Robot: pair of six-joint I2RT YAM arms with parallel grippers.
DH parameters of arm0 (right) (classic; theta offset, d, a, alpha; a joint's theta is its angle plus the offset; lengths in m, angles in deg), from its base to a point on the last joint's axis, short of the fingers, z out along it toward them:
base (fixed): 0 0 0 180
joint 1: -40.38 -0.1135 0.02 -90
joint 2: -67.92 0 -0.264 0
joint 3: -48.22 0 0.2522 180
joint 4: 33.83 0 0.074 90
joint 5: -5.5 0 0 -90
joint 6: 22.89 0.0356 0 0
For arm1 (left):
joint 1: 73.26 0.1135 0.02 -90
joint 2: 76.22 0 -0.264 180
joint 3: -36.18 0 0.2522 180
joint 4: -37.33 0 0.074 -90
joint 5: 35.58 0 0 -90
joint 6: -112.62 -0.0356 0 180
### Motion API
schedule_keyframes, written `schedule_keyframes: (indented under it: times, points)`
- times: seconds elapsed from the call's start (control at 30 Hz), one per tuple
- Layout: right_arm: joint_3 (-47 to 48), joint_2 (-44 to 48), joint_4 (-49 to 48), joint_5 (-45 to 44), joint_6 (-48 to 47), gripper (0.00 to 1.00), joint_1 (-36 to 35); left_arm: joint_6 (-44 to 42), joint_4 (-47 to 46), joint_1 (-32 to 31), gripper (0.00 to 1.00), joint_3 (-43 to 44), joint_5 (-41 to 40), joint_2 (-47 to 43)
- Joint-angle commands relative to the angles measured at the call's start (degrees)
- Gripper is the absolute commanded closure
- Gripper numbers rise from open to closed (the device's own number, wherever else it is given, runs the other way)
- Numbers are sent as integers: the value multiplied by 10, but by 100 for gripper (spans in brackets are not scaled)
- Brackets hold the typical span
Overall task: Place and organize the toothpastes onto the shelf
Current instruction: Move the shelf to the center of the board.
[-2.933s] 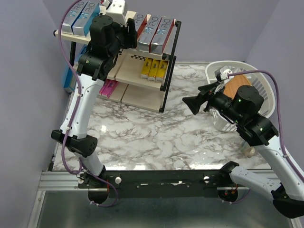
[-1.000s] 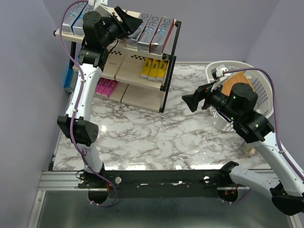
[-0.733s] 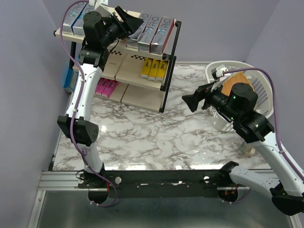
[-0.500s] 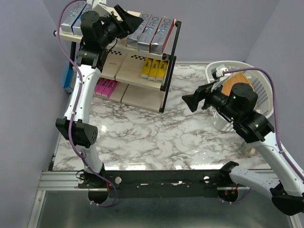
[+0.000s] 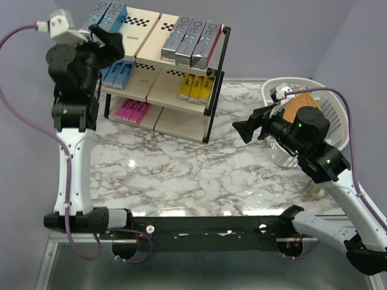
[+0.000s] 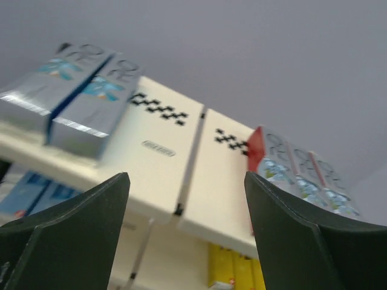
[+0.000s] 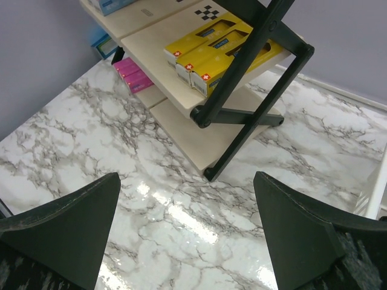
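The left claw (image 6: 185,176) is seen spread wide and empty at upper left beside the shelf (image 5: 148,36); the right claw (image 7: 187,178) is held agape, empty, over the tabletop (image 5: 181,175)

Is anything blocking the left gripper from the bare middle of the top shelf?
Nothing visible does. The left gripper, open and empty, faces the bare top boards through open air. The silver toothpastes lie at the left end and the red-edged toothpastes at the right end.
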Motion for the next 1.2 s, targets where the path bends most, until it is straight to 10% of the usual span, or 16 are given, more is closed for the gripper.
schedule_keyframes:
  times: [0.0,0.53,1.17]
  points:
    - [-14,8,-1,-8,-11,0,3,-54,-14,69,11,-171,-139,-97]
    - [-74,7,-17,-23,-29,0,3,294,-261,270,2,-640,-168,-177]
    - [-111,-73,-36,-67,-3,0,28,418,-401,272,1,-525,-280,183]
